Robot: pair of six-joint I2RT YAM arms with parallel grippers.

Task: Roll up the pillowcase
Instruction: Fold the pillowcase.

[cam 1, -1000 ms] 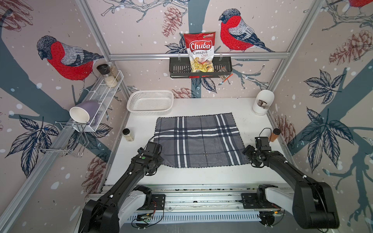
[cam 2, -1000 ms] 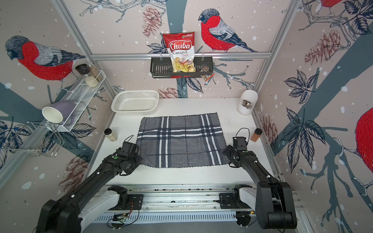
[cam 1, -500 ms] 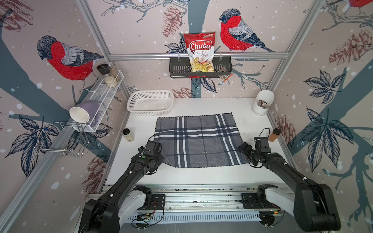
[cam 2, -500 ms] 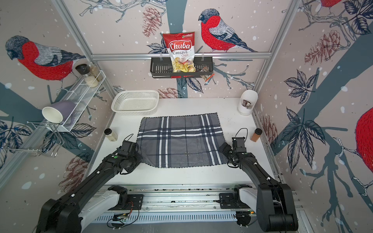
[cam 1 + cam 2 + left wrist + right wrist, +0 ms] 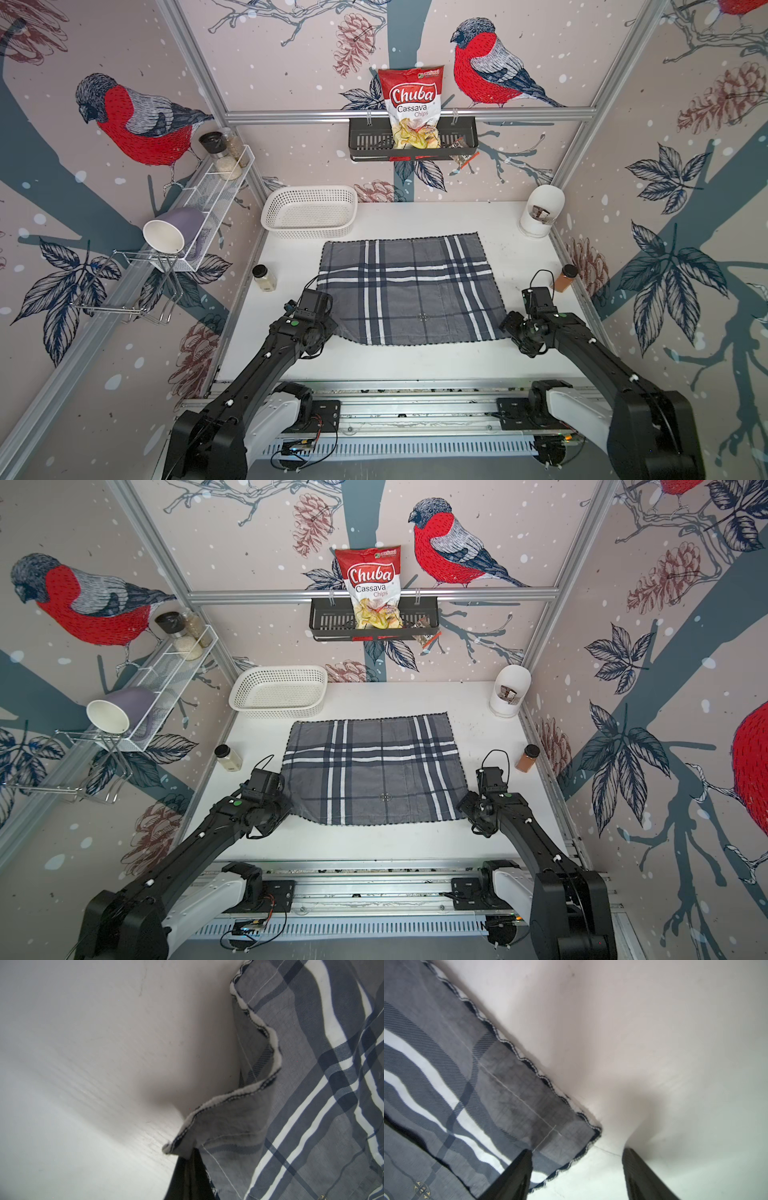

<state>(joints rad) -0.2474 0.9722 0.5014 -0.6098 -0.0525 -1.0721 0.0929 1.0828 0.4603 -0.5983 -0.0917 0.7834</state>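
White table point(image 5: 415, 361), bird-papered walls, and the pillowcase point(image 5: 405, 286) lies flat at its centre, no roll begun. Left gripper point(image 5: 188, 1167) pinches the near left corner, raised a little. Right gripper point(image 5: 577, 1165) straddles the near right corner, jaws apart. All the rolling lies ahead.

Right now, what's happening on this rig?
Two arms are set at the near edge of the plaid pillowcase, which lies spread flat on the white table with nothing rolled yet. The left tool is shut on the near left corner and holds it pinched up off the table, so that edge ripples. The right tool is open at the near right corner, one finger over the cloth and one over bare table, not gripping.
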